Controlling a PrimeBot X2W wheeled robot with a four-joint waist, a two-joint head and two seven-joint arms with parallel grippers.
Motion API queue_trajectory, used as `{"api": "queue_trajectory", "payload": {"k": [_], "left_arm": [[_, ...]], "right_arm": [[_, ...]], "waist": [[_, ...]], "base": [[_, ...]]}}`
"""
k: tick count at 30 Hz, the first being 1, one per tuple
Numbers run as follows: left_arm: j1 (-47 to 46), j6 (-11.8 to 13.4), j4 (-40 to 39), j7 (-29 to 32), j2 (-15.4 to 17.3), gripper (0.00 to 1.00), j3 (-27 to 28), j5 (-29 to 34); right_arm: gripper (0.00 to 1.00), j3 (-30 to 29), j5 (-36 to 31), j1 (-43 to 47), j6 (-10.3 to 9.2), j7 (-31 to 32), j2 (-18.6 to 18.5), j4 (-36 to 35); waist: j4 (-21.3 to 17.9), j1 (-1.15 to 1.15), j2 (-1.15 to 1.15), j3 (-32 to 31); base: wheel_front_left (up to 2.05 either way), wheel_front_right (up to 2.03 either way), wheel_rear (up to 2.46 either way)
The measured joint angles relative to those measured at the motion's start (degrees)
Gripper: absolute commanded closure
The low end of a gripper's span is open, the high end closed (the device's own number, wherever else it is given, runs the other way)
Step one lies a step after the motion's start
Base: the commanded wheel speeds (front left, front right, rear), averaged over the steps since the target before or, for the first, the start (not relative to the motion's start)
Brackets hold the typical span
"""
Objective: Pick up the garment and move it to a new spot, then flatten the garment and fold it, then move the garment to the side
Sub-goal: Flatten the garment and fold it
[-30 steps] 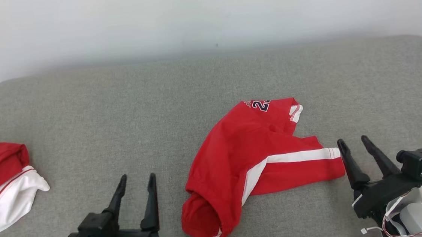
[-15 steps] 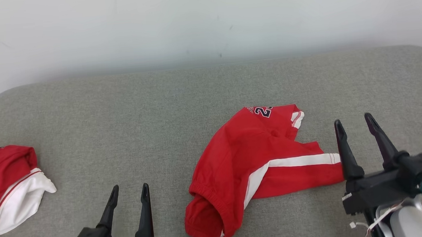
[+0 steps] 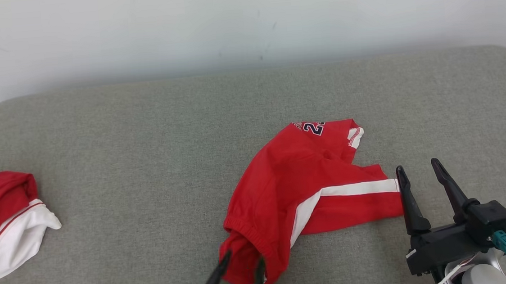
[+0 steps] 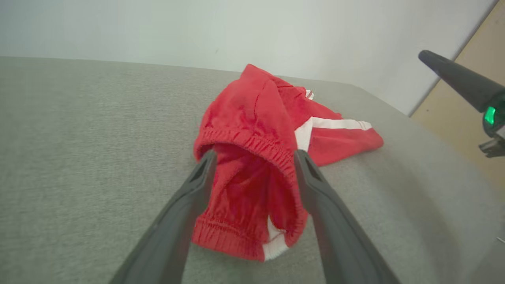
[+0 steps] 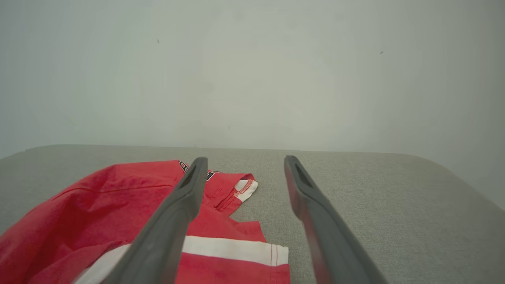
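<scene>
The garment (image 3: 302,188) is a pair of red shorts with a white side stripe and a dark number print, lying crumpled on the grey padded surface (image 3: 145,146) right of centre. My left gripper (image 3: 243,262) is open at the garment's near end. In the left wrist view, the left gripper (image 4: 255,156) has a finger on each side of the elastic waistband of the garment (image 4: 252,106). My right gripper (image 3: 417,166) stands open just right of the striped leg hem. In the right wrist view, the right gripper (image 5: 245,159) is open above the garment (image 5: 98,197), with nothing between its fingers.
A second red and white piece of clothing (image 3: 2,225) lies bunched at the surface's far left. A pale wall (image 3: 225,17) runs behind the surface. The left wrist view shows a right gripper finger (image 4: 457,81) and tan floor (image 4: 469,130) past the surface's rounded right edge.
My left gripper has moved right, from the bare surface to the garment's waistband end. My right gripper stays open by the leg hem. The head camera shifted a little.
</scene>
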Motion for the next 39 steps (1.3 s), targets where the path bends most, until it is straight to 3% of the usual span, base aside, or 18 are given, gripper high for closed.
{"api": "queue_trajectory", "payload": {"k": [6,14,15,16,18,21,26,32,33,35,36,39], "left_arm": [[-3.1,-0.1,3.9,0.0,-0.1,0.00,-5.6,-3.9],[-6.4,0.0,8.3,0.0,0.0,0.00,-7.8,-7.9],[-6.7,0.0,8.2,0.0,-0.1,0.40,-7.9,-8.4],[-7.1,0.0,8.3,0.0,-0.1,0.40,-8.0,-8.4],[-7.8,0.0,8.1,0.0,-0.1,1.00,-7.9,-8.6],[-9.0,1.5,5.9,0.0,-0.1,1.00,-5.4,-7.5],[-10.7,4.0,3.7,0.0,0.1,1.00,3.6,-3.4],[-15.3,3.5,8.0,0.0,3.6,1.00,11.2,0.5],[-16.0,3.5,9.4,0.0,4.3,0.89,12.1,1.0],[-17.6,3.6,12.5,0.0,5.4,0.51,13.9,1.4],[-18.4,3.8,13.6,0.0,5.9,0.00,14.8,1.4],[-20.0,4.4,16.3,0.0,6.7,0.00,17.4,1.5]], "right_arm": [[0.00,-0.1,0.0,-0.7,0.00,0.0,-0.5,1.5],[0.00,-0.3,0.4,-1.4,0.00,0.0,-0.7,2.4],[0.00,-0.3,0.4,-1.6,0.00,0.0,-0.8,2.4],[0.00,-0.3,0.5,-1.8,0.00,0.0,-0.8,2.4],[0.00,-0.3,0.6,-2.1,0.00,0.0,-0.8,2.4],[0.00,-0.3,0.6,-2.4,0.00,0.0,-0.8,2.4],[0.00,-0.2,0.8,-2.7,0.00,0.0,-0.3,2.6],[0.00,0.6,1.1,-3.2,0.00,0.0,0.1,3.3],[0.00,0.8,1.1,-3.2,0.00,0.0,0.3,3.4],[0.00,1.4,1.2,-3.3,0.00,0.0,0.5,3.9],[0.00,1.6,1.3,-3.3,0.00,0.0,0.5,4.2],[0.00,2.7,1.6,-3.4,0.00,0.0,0.5,5.1]], "waist": [[-1.0,0.00,0.00,1.4],[-1.9,0.01,0.01,3.2],[-1.9,0.01,0.00,3.4],[-2.0,0.01,0.00,3.6],[-2.0,0.01,0.00,4.0],[-2.0,0.01,0.00,4.5],[-1.7,0.01,0.01,5.1],[-2.2,0.01,0.00,5.2],[-2.3,0.01,0.01,5.2],[-2.6,0.01,0.01,5.2],[-2.8,0.01,0.00,5.2],[-3.3,0.01,0.01,5.2]], "base": [[0.00,0.00,0.00],[0.00,0.00,0.00],[0.00,0.00,0.00],[0.00,0.00,0.00],[0.00,0.00,0.00],[0.00,0.00,0.00],[0.00,0.00,0.00],[0.00,0.00,0.00],[0.00,0.00,0.00],[0.00,0.00,0.00],[0.00,0.00,0.00],[0.00,0.00,0.00]]}}
